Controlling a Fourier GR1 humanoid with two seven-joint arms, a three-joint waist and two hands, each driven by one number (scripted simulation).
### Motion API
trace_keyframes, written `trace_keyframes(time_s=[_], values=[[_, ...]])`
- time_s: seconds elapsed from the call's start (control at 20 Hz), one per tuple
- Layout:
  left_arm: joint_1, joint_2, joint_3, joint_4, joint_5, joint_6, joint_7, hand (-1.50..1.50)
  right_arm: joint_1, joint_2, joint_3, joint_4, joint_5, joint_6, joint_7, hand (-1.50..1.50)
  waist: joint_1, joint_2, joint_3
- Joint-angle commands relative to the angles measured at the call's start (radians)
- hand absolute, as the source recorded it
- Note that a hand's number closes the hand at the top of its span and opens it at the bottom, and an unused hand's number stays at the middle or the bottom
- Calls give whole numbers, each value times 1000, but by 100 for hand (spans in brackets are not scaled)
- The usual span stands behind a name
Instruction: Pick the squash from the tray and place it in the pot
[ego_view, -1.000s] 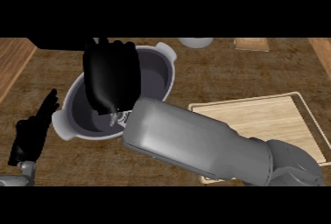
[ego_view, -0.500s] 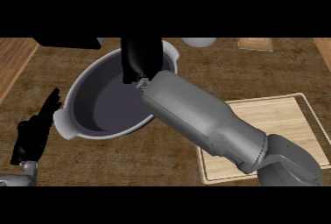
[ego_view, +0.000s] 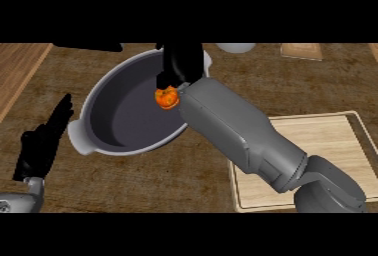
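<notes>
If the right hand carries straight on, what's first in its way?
Likely the far rim of the pot; holding the squash, the right hand may sit high enough to clear it.

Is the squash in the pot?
In the pot, off the tray: the squash shows against its dark inside by the right hand. Held or resting, cannot tell.

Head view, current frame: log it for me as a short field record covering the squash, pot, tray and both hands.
squash: orange, over the pot's inside, right by the right hand; grip cannot be told
pot: grey, on the counter, left of the tray
tray: wooden, partly hidden by the right forearm; no squash shows on it
right hand: over the pot's far side
left hand: open, resting at the view's left
</notes>
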Motion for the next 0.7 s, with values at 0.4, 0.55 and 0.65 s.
trace_keyframes(time_s=[0.4, 0.55, 0.65], values=[[8, -37, -18, 17, -14, -1, -7, 0, 25, 0, -106, -41, -185, -275, -295, -150, -4, -2, 2], [11, -22, -10, 4, -16, -7, -9, 0, 34, 0, -155, -109, -257, -369, -354, -150, 1, -5, 2], [-13, -27, 15, 33, -8, 4, 5, 0, 62, 0, -189, -138, -322, -363, -425, -150, -25, -6, 2]])
